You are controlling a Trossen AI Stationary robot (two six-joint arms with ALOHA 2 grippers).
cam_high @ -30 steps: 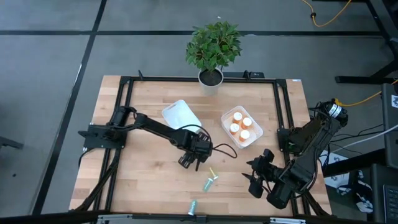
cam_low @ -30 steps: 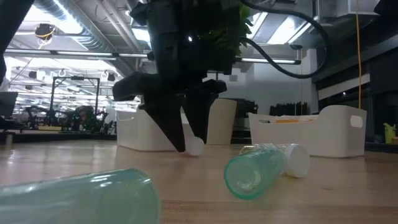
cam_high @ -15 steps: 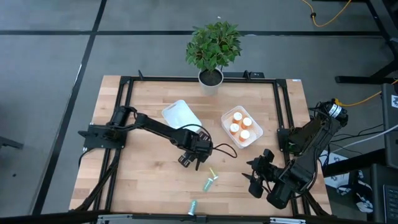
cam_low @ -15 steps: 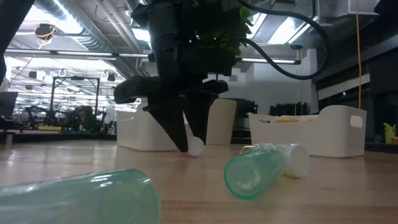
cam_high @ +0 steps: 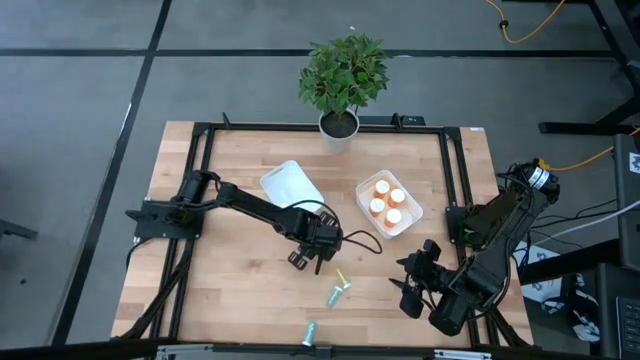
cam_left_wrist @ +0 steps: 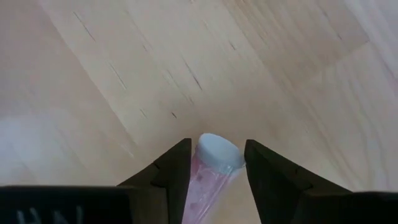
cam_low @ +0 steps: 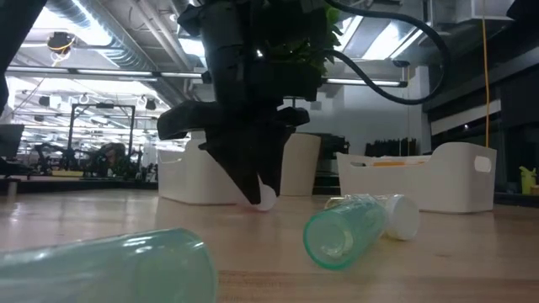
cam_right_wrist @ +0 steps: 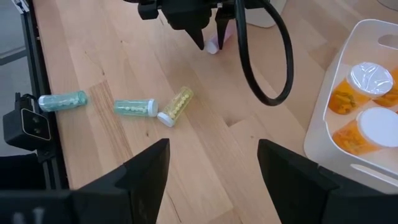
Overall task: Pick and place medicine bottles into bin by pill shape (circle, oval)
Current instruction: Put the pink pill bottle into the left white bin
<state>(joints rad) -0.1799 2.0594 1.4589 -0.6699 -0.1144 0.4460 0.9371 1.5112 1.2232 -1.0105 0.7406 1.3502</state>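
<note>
A pinkish-purple medicine bottle (cam_left_wrist: 208,183) with a white cap (cam_low: 266,199) lies on its side on the wooden table, near its middle. My left gripper (cam_left_wrist: 214,155) points steeply down over it and is shut on it. Nearer the table's front edge lie a yellow-green bottle (cam_right_wrist: 177,104), a pale teal bottle (cam_right_wrist: 134,107) and another teal one (cam_right_wrist: 62,101), each on its side. My right gripper (cam_high: 412,290) hangs open above the table's near right, touching nothing. My left gripper pinches the pinkish bottle between its two fingers (cam_left_wrist: 177,171), at the white cap (cam_left_wrist: 219,151). The fingers come from above, slanting down, one on each side of the bottle. The bottle lies on its side on the table.
A white bin (cam_high: 409,222) with several orange bottles stands right of centre; a second white bin (cam_high: 290,185) sits to its left. A potted plant (cam_high: 342,80) stands at the far edge. A black cable (cam_right_wrist: 261,68) loops beside the left gripper. Bare wood lies at the near left.
My left gripper has stayed in place and narrowed its fingers until they close on the pinkish bottle, which has not moved from the table.
</note>
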